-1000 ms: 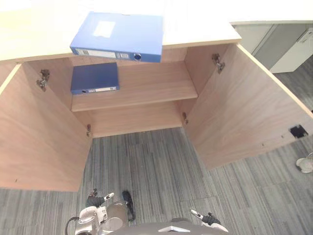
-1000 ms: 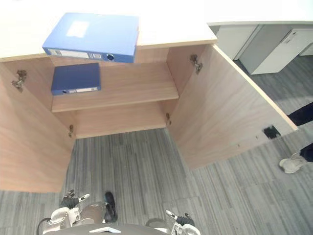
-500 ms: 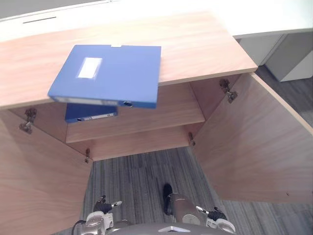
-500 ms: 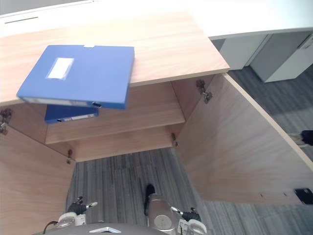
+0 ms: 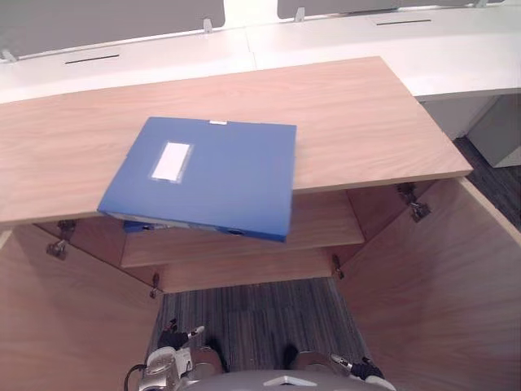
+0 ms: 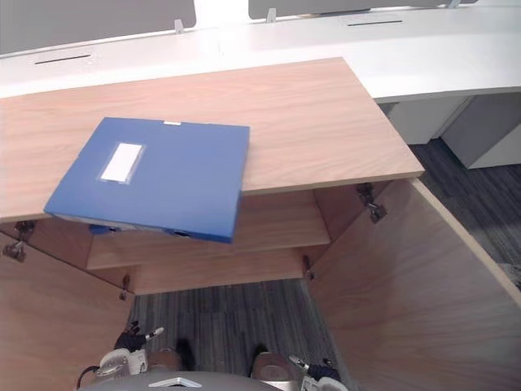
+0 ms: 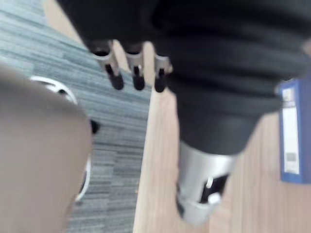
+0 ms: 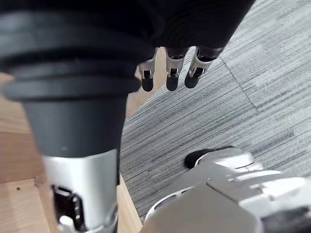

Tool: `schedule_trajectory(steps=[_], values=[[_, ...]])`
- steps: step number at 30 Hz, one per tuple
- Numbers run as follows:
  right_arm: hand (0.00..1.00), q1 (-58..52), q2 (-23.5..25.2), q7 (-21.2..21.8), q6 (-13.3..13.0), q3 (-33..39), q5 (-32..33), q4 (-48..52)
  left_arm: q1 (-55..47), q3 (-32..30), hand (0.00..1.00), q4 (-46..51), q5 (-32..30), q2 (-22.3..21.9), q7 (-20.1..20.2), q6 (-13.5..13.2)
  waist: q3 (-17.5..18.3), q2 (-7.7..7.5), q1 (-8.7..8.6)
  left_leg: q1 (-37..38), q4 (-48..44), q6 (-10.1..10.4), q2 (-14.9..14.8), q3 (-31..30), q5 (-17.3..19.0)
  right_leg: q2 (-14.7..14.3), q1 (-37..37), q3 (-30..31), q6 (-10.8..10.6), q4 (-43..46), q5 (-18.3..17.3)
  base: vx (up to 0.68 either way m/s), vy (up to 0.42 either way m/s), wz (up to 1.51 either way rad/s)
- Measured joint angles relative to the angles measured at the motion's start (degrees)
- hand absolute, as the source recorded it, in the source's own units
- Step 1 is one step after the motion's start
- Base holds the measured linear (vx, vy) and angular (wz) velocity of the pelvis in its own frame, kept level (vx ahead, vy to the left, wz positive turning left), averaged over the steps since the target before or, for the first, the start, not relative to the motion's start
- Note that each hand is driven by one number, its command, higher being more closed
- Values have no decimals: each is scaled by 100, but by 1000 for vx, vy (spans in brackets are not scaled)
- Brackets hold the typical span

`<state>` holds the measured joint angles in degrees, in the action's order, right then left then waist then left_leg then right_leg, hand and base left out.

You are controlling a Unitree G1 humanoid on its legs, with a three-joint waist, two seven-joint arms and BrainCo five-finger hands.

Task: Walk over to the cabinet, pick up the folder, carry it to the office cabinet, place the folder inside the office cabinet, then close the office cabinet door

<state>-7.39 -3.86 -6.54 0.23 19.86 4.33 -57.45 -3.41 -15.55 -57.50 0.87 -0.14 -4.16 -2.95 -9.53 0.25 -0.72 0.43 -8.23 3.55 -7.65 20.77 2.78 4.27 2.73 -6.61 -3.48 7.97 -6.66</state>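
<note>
Left hand [image 7: 137, 73] and right hand [image 8: 172, 73] are held slack, empty; the folder [image 5: 207, 175], judged stiff, light, is best gripped where overhanging the cabinet [image 5: 366, 122].

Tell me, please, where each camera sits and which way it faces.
Left eye view: on the head, facing down at the blue folder on the cabinet top; left hand and right hand at the lower edge.
Right eye view: beside it, sharing that same scene.
Left wrist view: along the left hand, towards carpet and wood panel.
Right wrist view: along the right hand, towards carpet.
</note>
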Motion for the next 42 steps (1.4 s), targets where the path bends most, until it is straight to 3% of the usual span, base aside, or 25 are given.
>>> schedule_trajectory(steps=[2, 5, 8, 10, 14, 26, 33, 38, 42], values=[[0, -36, 141, 0, 1, 56, -8, -78, -28, 74, 0, -70, -2, 154, 14, 8, 75, -181, -1, 228, 319, -61, 231, 60, -36, 162, 194, 12, -99, -266, 66, 120, 155, -4], [0, -12, 151, 3, -3, 56, -14, -210, -31, 263, 0, -122, -15, 247, 72, 7, 116, -236, 8, 445, 588, -135, 383, 46, -90, 236, 359, 6, -118, -393, 77, 66, 94, 6], [0, 20, 94, 7, -5, 54, -18, -215, -33, 458, 0, -160, -57, 298, 70, 5, 145, -205, -35, 523, 849, -181, 475, -36, -230, 247, 381, -35, -127, -441, 85, 10, 38, 12], [0, 32, 17, 4, -5, 38, -21, -222, -42, 592, 0, -151, -57, 294, 65, 5, 137, -76, -41, 648, 1105, -182, 489, -77, -388, 206, 408, -53, -127, -442, 85, -36, -29, 4], [0, 38, -84, -9, -4, -89, -21, -255, -96, 810, 0, 138, -53, 295, -14, -16, 188, 21, -90, 767, 1275, -225, 473, -286, -475, 147, 529, -181, -123, -460, 86, -37, -46, 15], [0, 142, -120, -20, -56, -422, -14, -201, -1132, 1001, 0, 4166, 404, 462, -252, -494, 198, -92, 79, 620, 1303, -290, 638, -678, -511, 267, 526, -361, -103, -534, 63, -28, 16, 11], [0, 127, -141, -14, -62, -533, -23, -194, -1353, 1003, 0, 5548, 583, 457, -316, -824, 215, -87, 168, 663, 1286, -329, 668, -978, -539, 256, 771, -588, -129, -630, 94, 31, -15, 19], [0, 153, -157, -5, -65, -571, -22, -194, -1444, 977, 0, 6006, 582, 456, -367, -965, 222, -78, 252, 676, 1315, -329, 657, -1015, -539, 242, 808, -631, -80, -629, 66, -15, -24, 4], [0, 205, -127, -6, -76, -638, -20, -196, -1500, 861, 0, 6388, 674, 455, -453, -1041, 241, -156, 266, 737, 1320, -329, 660, -1059, -539, 242, 890, -671, -73, -632, 61, -10, -14, 5]])
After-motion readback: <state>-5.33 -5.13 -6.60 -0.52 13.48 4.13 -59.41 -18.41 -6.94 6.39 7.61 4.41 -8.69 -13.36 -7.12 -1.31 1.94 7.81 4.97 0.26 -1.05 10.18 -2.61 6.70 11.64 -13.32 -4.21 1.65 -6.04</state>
